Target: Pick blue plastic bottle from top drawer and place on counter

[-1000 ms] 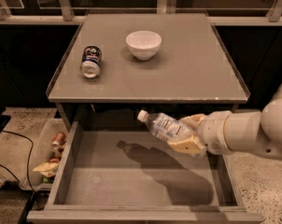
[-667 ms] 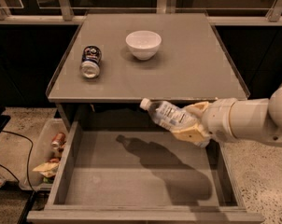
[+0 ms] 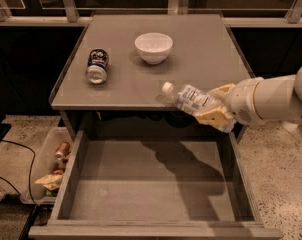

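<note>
My gripper (image 3: 213, 105) is shut on the blue plastic bottle (image 3: 188, 98), a clear-bluish bottle with a white cap and printed label. It holds the bottle tilted, cap pointing left, over the front right edge of the counter (image 3: 201, 54), above the drawer. The top drawer (image 3: 151, 184) stands pulled open below, its flat grey bottom bare, with the arm's shadow across it. My white arm comes in from the right.
A blue soda can (image 3: 97, 66) lies on its side at the counter's left. A white bowl (image 3: 153, 47) stands at the counter's middle back. A clear bin (image 3: 48, 166) with cans and wrappers sits on the floor left of the drawer.
My gripper has lifted the bottle up out of the drawer and to the height of the counter's front edge.
</note>
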`<state>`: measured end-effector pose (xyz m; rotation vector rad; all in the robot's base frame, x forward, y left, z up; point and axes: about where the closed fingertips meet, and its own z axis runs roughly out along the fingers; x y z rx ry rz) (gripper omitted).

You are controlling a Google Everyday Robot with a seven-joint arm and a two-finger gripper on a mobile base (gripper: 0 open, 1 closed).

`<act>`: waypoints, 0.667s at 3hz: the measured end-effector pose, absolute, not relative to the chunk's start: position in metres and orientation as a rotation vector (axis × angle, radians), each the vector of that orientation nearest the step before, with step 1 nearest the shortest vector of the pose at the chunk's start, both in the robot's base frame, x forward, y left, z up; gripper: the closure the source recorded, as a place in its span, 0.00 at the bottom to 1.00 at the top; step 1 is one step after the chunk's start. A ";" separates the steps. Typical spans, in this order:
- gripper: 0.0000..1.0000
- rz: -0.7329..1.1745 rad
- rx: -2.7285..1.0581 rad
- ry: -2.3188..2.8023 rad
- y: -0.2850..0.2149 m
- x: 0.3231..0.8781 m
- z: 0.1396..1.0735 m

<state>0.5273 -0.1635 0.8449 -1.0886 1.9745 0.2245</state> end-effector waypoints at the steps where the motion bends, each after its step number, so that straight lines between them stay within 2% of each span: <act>1: 1.00 0.198 -1.071 2.008 -0.181 0.566 0.862; 2: 1.00 0.189 -1.087 1.991 -0.175 0.610 0.891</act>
